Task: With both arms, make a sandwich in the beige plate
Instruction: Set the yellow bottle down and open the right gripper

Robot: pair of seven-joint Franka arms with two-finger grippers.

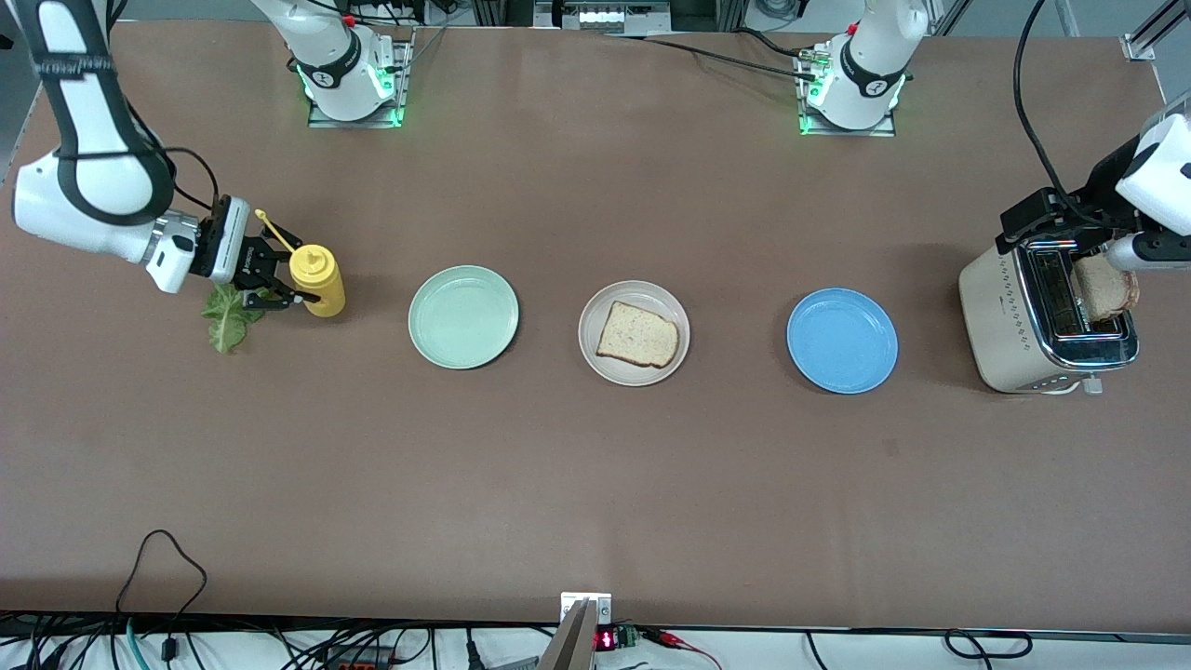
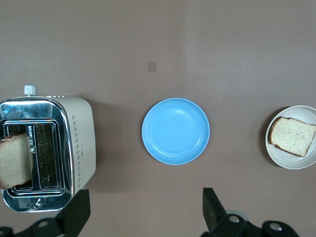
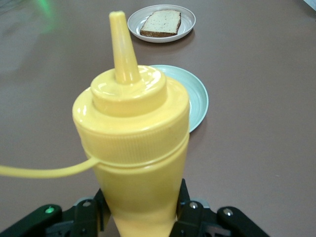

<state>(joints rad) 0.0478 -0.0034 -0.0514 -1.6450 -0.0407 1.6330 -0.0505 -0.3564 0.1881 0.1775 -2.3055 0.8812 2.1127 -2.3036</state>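
Note:
The beige plate [image 1: 609, 363] lies mid-table with one toast slice [image 1: 638, 335] on it. The same plate [image 3: 185, 17] and slice [image 3: 162, 22] show in the right wrist view. The sandwich's parts lie apart: a second toast slice [image 1: 1105, 288] sticks up from the toaster [image 1: 1000, 321], and a lettuce leaf [image 1: 226, 316] lies on the table at the right arm's end. My right gripper [image 1: 302, 274] is shut on an upright yellow squeeze bottle [image 3: 133, 143] beside the leaf. My left gripper [image 2: 143, 217] hangs open and empty above the toaster's side toward the blue plate [image 2: 175, 131].
A mint-green plate [image 1: 463, 316] lies between the bottle and the beige plate. The blue plate [image 1: 842, 341] lies between the beige plate and the toaster. The toaster stands at the left arm's end of the table. Cables run along the table's edge nearest the front camera.

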